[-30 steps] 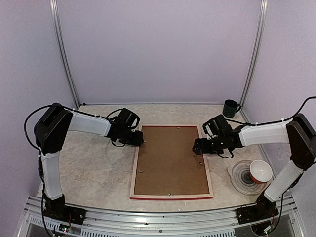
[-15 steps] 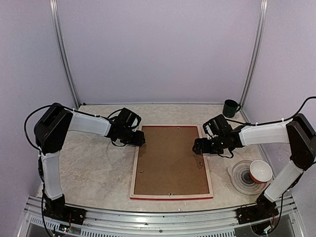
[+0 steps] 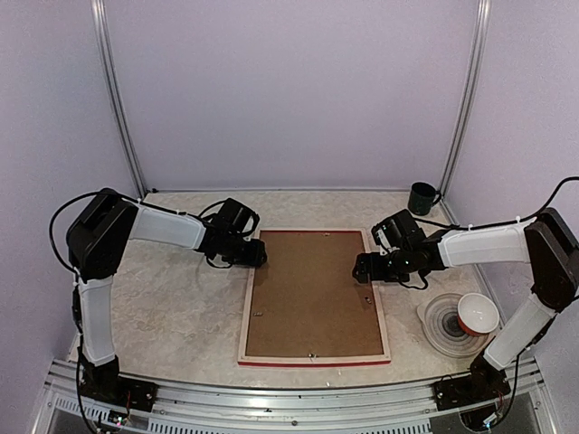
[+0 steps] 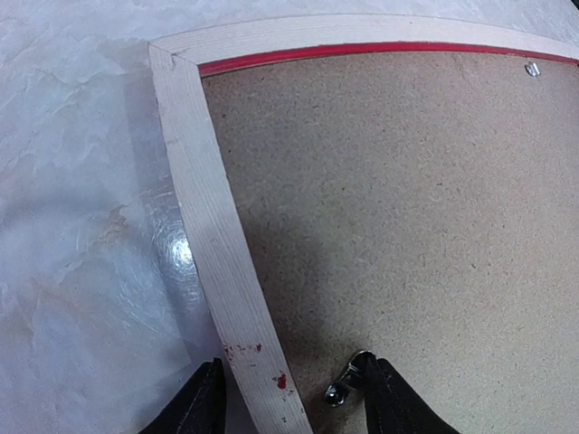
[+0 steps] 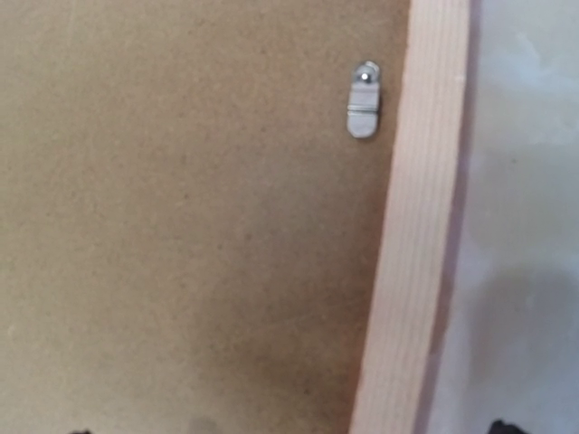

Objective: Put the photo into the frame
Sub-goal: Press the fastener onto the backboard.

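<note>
While both arms reach in from the sides, the top view shows one frame [image 3: 246, 312] lying back up on the marbled table [image 3: 172, 298]. It is a rectangle of pale bare wood with a red strip along its near edge. One brown fibreboard backing [image 3: 312, 289] fills it. The left gripper [image 3: 258, 256] sits over the frame's far left corner and the right gripper [image 3: 360, 268] over its right rail, with the board between them. One dark mug [image 3: 422, 197] stands well beyond the right gripper. One clear ribbed bowl [image 3: 441, 327] sits behind that gripper, towards its arm's base, with one red-and-white cup [image 3: 477, 313] in it.

From the left wrist, two dark fingers [image 4: 204, 402] stand about half apart and grip nothing. The grainy rail, flecked with red paint, passes between them. One metal tab [image 4: 346, 380] lies against the inner side of the right-hand finger, and a second tab [image 4: 532, 68] lies far ahead. A red line edges the board.

From the right wrist, the fingertips [image 5: 498, 427] barely show at the picture's bottom corners, spread wide with nothing held. The wood rail runs between them, and one flat silver tab [image 5: 364, 104] lies ahead on the speckled board.
</note>
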Controlling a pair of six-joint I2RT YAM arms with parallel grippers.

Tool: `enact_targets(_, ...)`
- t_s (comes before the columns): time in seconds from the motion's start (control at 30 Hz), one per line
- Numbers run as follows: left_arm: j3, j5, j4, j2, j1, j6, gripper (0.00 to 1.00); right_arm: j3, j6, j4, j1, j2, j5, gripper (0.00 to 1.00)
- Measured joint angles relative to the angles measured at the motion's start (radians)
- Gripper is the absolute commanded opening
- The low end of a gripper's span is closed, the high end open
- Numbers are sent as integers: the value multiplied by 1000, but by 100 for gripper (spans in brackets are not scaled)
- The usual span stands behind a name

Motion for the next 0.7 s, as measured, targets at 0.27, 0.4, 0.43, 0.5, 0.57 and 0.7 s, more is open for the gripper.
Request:
enact_targets(0.27, -2, 54, 44, 9, 29, -39, 51, 0, 0, 0, 0, 0, -7, 95)
enact_targets(0.4, -13, 89, 79, 9, 40, -56, 54, 0, -1, 0, 0, 0, -7, 95)
enact_targets(0.43, -14, 95, 81, 9, 42, -58, 53, 0, -1, -1, 0, 0, -7, 95)
enact_targets(0.5, -14, 100, 83, 9, 43, -60, 53, 0, -1, -1, 0, 0, -7, 95)
enact_targets(0.57, -14, 100, 83, 9, 43, -60, 53, 0, -1, -1, 0, 0, -7, 95)
enact_targets(0.7, -14, 94, 79, 9, 45, -60, 53, 0, -1, -1, 0, 0, -7, 95)
